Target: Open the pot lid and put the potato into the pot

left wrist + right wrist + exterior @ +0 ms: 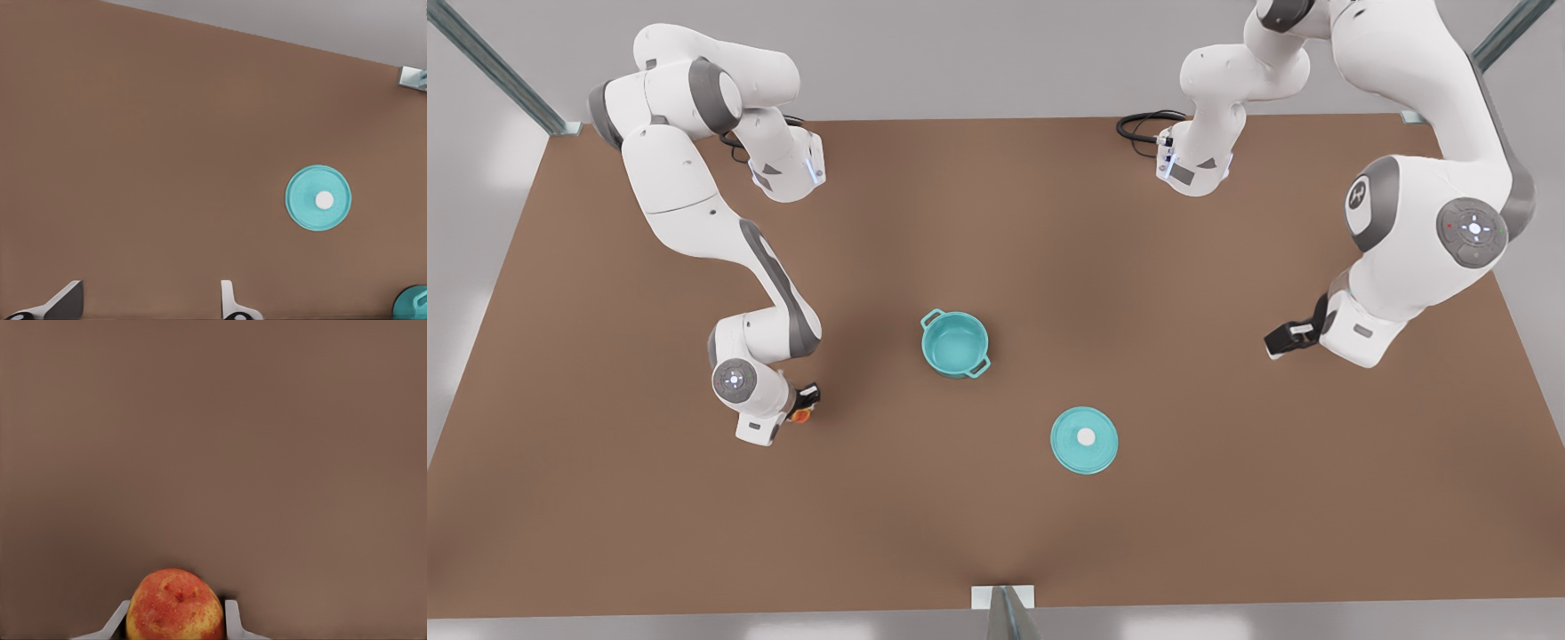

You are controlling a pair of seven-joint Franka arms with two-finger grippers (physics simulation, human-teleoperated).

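Observation:
The teal pot [955, 343] stands uncovered mid-table, its inside bare; a bit of it shows as the pot [412, 303] in the left wrist view. The pot lid [1084, 439], a flat teal disc with a white knob, lies on the table toward the front view's right of the pot, also seen as the lid [318, 198]. On the front view's left, my right gripper [805, 404] is low over the table, shut on the yellow-red potato [802, 414]. The potato [175, 605] sits tight between that gripper's [177, 605] fingers. My left gripper [1282, 340] waits open on the front view's right, its span [150, 303] holding nothing.
The brown table [605, 498] stretches wide around the pot and lid. Both arm bases stand at the far edge, with a black cable [1143, 124] coiled by the one on the front view's right. A metal post [1003, 609] rises at the near edge.

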